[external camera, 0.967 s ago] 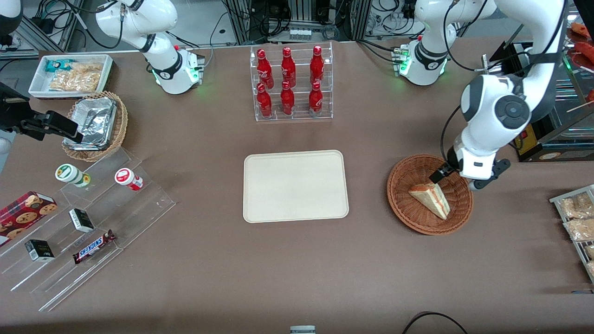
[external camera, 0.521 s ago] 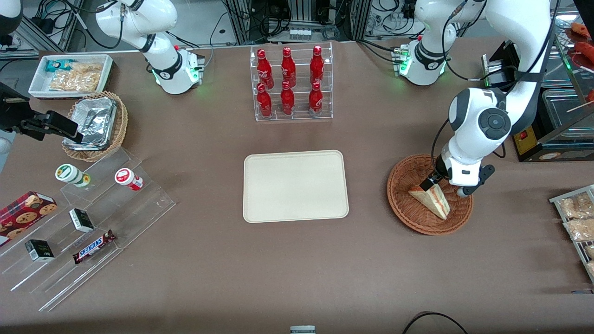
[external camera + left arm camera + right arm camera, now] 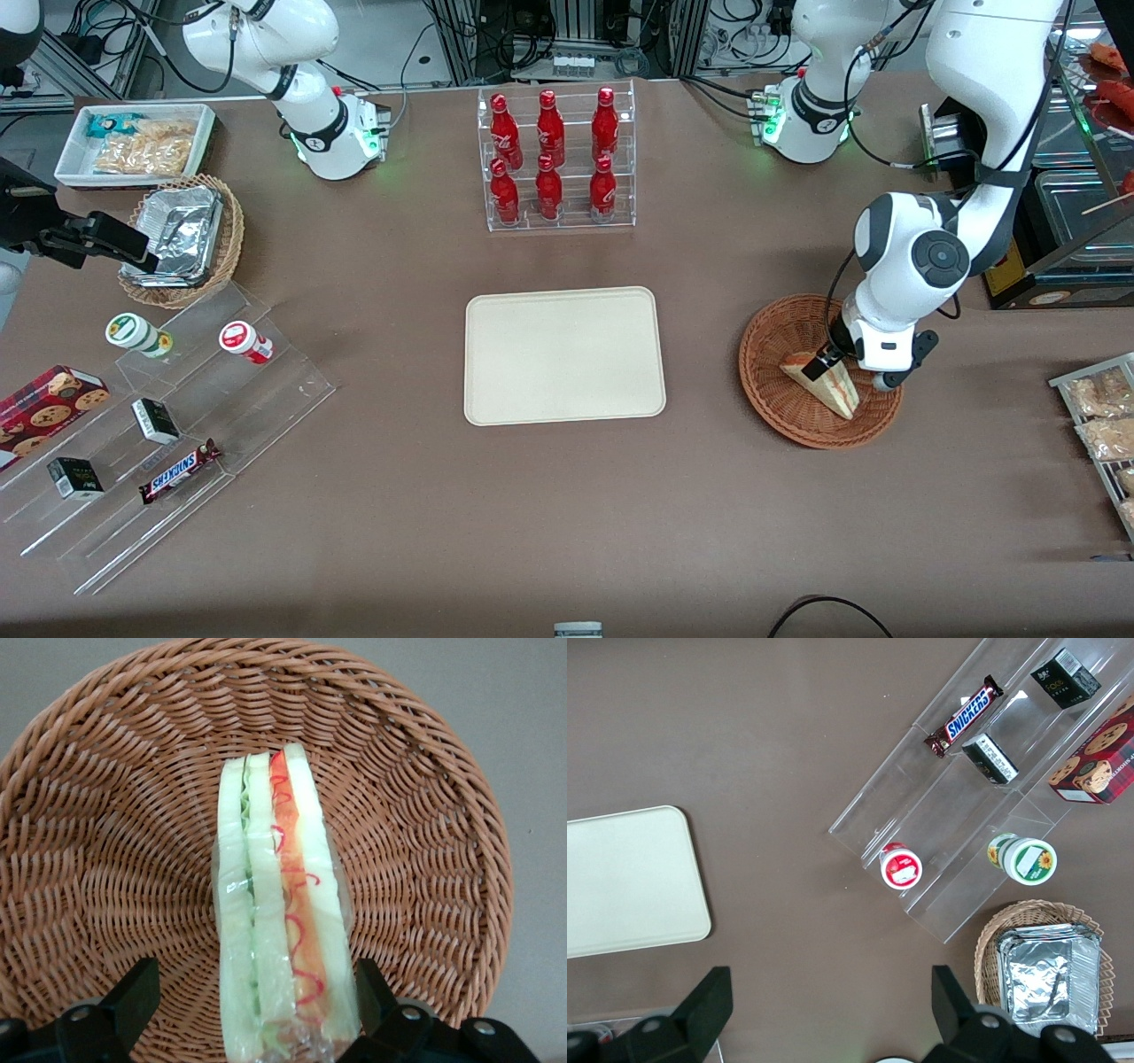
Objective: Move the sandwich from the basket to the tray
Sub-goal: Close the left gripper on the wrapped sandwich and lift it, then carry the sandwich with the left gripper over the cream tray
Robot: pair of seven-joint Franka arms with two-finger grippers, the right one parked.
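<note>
One sandwich [image 3: 282, 912] is lying in the one basket [image 3: 780, 390], toward its 3 o'clock side. The gripper [image 3: 257, 1005] is straddling the sandwich's end, fingers [image 3: 133, 997] spread wide. One tray [image 3: 564, 354] is sitting bare nearby.

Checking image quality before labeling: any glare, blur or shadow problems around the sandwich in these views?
Front view: even light, soft shadows, sandwich sharp in the basket, gripper over its upper end, wrist partly covering it. Left wrist view: sandwich in focus, slight sheen on its wrap, open jaws either side, weave crisp. Right wrist view: glare only on the foil container; tray evenly lit.
</note>
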